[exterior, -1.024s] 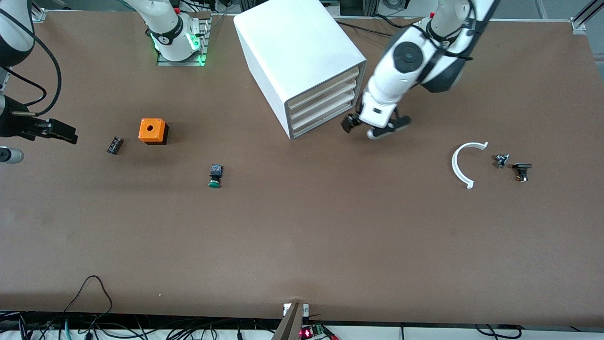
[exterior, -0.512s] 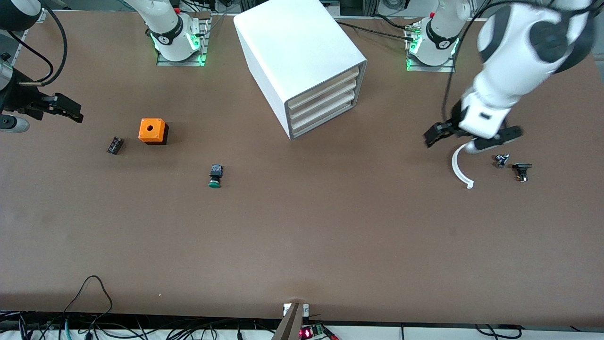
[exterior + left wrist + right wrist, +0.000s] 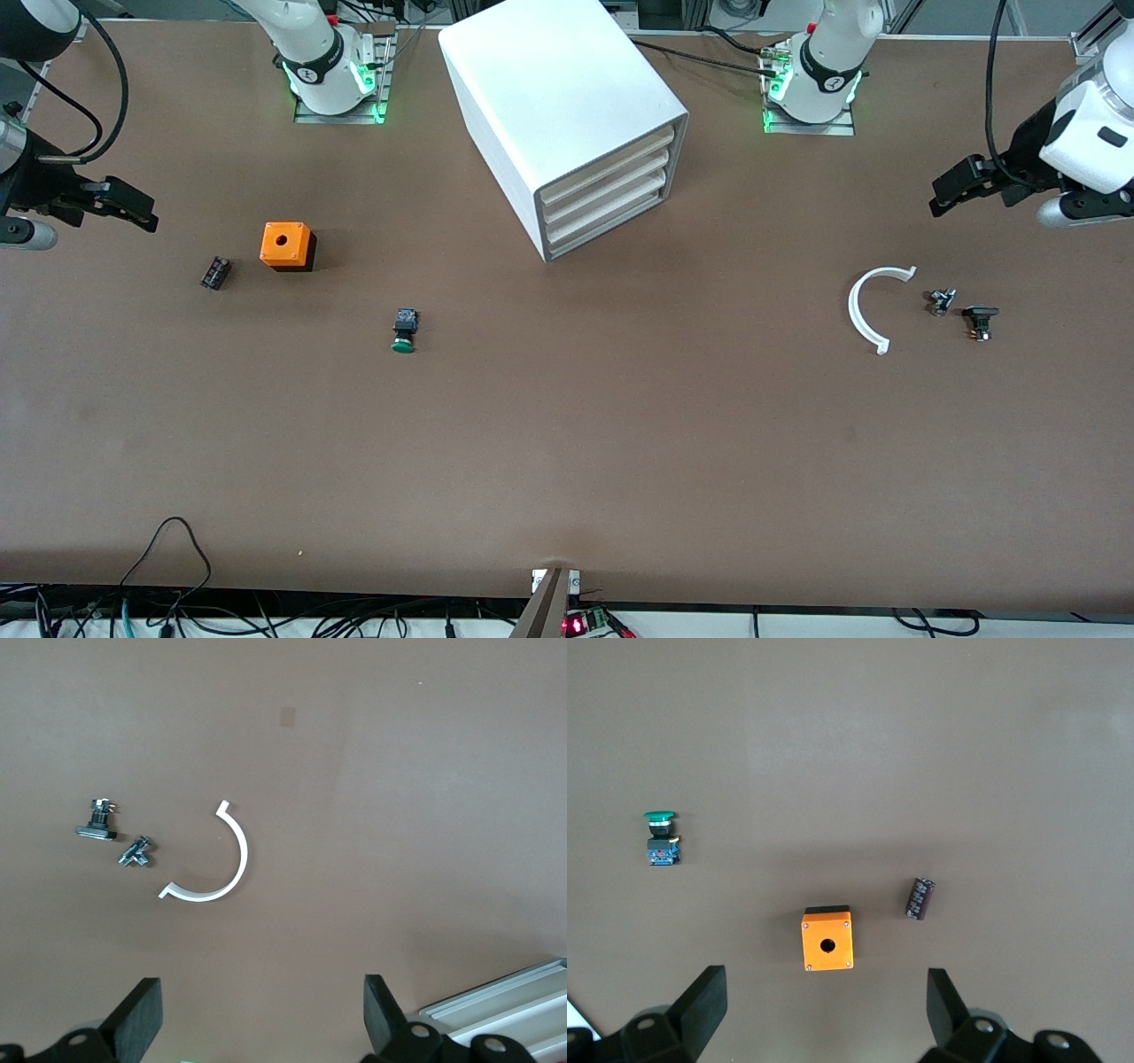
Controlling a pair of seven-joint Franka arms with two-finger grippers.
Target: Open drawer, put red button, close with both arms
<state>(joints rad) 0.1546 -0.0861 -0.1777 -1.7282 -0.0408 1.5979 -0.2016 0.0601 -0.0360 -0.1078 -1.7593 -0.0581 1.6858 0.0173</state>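
The white drawer cabinet (image 3: 567,115) stands near the robots' bases, and its four drawers (image 3: 611,190) are all shut. Its corner shows in the left wrist view (image 3: 505,1001). No red button shows in any view. My left gripper (image 3: 952,188) is open and empty, high over the table at the left arm's end; in its wrist view (image 3: 261,1010) the jaws stand wide apart. My right gripper (image 3: 133,206) is open and empty, high over the right arm's end; its wrist view (image 3: 824,1001) shows the jaws wide apart.
A green-capped switch (image 3: 403,330) (image 3: 659,837), an orange box with a hole (image 3: 287,245) (image 3: 827,939) and a small dark cylinder (image 3: 215,272) (image 3: 920,898) lie toward the right arm's end. A white curved strip (image 3: 864,310) (image 3: 226,864) and two small dark parts (image 3: 981,321) (image 3: 96,819) lie toward the left arm's end.
My left arm has swung away from the front of the drawers, over the white curved strip, to the left arm's end of the table. My right gripper has shifted slightly toward its base.
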